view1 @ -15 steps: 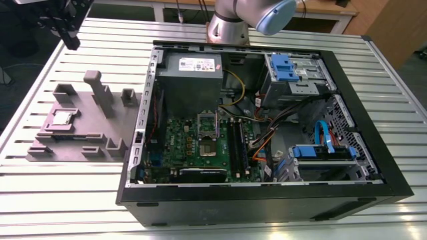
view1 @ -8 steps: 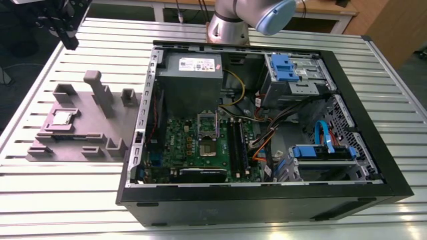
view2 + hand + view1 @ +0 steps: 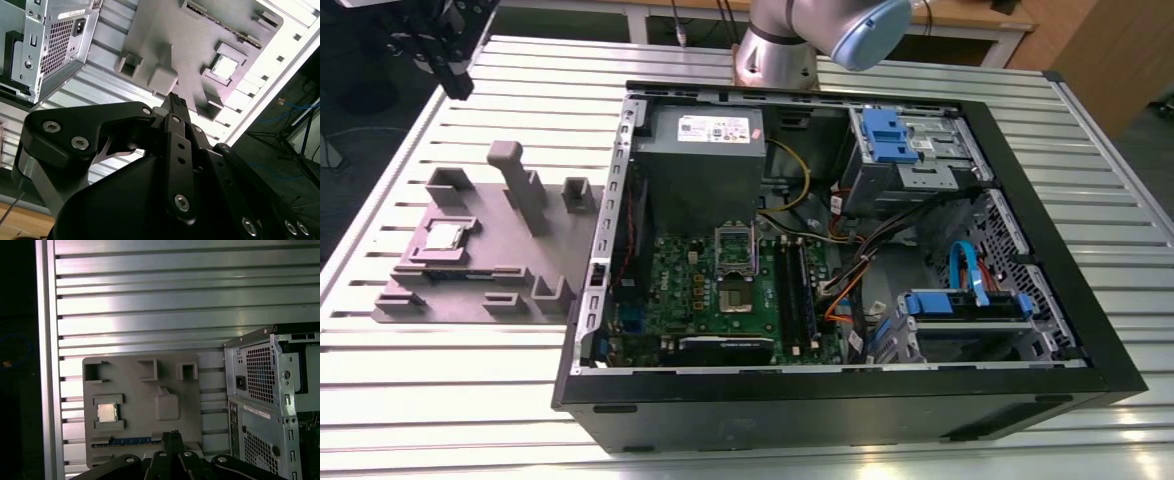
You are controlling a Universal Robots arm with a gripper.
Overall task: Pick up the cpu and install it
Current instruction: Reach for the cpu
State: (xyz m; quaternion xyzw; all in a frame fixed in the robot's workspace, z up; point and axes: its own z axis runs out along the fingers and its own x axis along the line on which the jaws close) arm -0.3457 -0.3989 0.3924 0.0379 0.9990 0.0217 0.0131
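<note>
The cpu (image 3: 447,236) (image 3: 225,67) (image 3: 107,412) is a small silver square chip lying in a recess of the grey-mauve tray (image 3: 467,295) (image 3: 165,30) (image 3: 135,390), at the exterior view's left. My gripper (image 3: 458,85) (image 3: 175,102) (image 3: 171,436) hangs high above the table's far left corner, well clear of the tray and the chip. Its fingers sit together, shut on nothing. Inside the open computer case, the motherboard's socket (image 3: 738,297) lies below its raised metal frame (image 3: 736,244).
The open black computer case (image 3: 1067,300) fills the middle and right of the slatted metal table (image 3: 400,400). It holds a power supply (image 3: 700,135), cables and blue drive brackets (image 3: 883,130). Upright blocks (image 3: 520,185) stand on the tray. The arm's base (image 3: 781,50) is behind the case.
</note>
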